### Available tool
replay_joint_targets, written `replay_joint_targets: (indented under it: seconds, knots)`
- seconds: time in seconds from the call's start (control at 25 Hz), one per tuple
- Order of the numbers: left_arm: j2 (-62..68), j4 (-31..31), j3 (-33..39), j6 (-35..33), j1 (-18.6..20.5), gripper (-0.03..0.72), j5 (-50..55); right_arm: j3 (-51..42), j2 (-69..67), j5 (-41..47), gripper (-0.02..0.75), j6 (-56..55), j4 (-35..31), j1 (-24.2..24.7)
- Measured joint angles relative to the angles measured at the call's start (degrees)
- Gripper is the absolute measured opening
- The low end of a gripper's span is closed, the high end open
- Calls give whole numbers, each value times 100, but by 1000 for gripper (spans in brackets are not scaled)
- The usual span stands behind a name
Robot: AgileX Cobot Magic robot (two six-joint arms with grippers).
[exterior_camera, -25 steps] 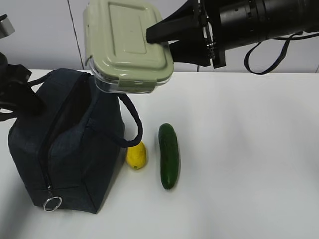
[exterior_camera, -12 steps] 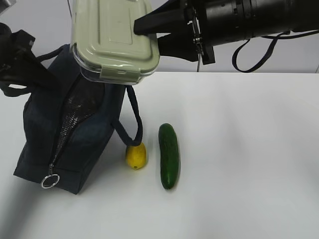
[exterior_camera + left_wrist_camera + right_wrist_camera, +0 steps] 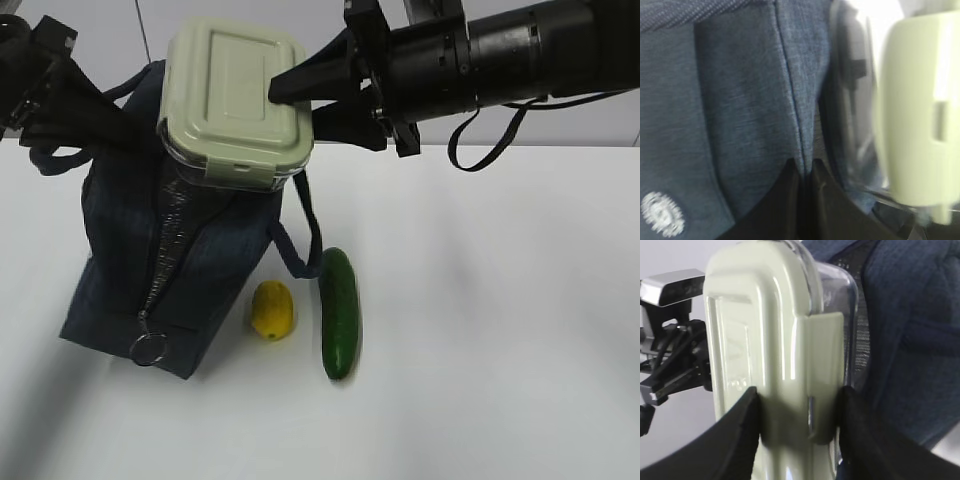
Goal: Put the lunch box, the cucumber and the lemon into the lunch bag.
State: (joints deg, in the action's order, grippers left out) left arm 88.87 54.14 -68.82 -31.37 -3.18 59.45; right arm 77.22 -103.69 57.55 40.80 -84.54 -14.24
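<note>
While gripped, lunch box [image 3: 236, 98] tops bag [image 3: 130, 290] — tilted

Between the black matt fingers of my right gripper [image 3: 300, 92] sits the lunch box [image 3: 232, 100]: its pale green lid is smooth plastic with a soft sheen, its body clear, glossy plastic. Just below that gripper, the lunch bag [image 3: 215, 250] is dark navy woven cloth, matt with a fine heathered grain; my left gripper [image 3: 805, 172] pinches a fold of it. Its zipper pull is a shiny metal ring [image 3: 151, 348]. Lower still, the cucumber [image 3: 338, 311] looks smooth and waxy-glossy, the lemon [image 3: 272, 310] duller, on a white matt table [image 3: 500, 320].
</note>
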Motion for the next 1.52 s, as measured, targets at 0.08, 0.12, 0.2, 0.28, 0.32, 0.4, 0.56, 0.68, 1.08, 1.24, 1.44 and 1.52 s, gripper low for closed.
replay_joint_targets:
  seconds: [0.08, 0.12, 0.2, 0.28, 0.32, 0.4, 0.56, 0.68, 1.08, 1.24, 1.44, 1.52]
  knots:
    - [9, 47, 0, -34, 0, -4, 13, 0, -138, -13, 344, 0, 0, 0]
    - [9, 73, 0, -49, 0, -4, 13, 0, -178, -26, 344, 0, 0, 0]
    - [12, 155, 0, -113, 0, -5, 13, 0, -265, -111, 344, 0, 45, 0]
    - [12, 221, 0, -160, 0, -5, 16, 0, -317, -255, 344, 0, 175, 0]
    - [12, 263, 0, -191, 0, -5, 16, 0, -328, -329, 344, 11, 215, 0]
    - [22, 402, 0, -305, 0, -5, 16, 0, -340, -433, 344, 11, 305, 0]
    - [22, 768, 0, -511, 0, -5, 113, 0, -439, -472, 344, 11, 343, 0]
    - [22, 833, 0, -574, 0, -5, 138, 0, -564, -482, 344, 11, 344, -10]
    - [101, 1200, 0, -649, 0, -6, 348, 0, -632, -486, 344, 206, -6, -304]
    - [143, 1389, 0, -748, -10, -6, 348, 0, -632, -486, 344, 259, -200, -367]
    - [157, 1470, 0, -792, -22, -6, 350, 0, -660, -582, 344, 296, -215, -461]
    - [187, 1523, 0, -811, -30, -6, 350, 0, -731, -582, 344, 304, -252, -464]
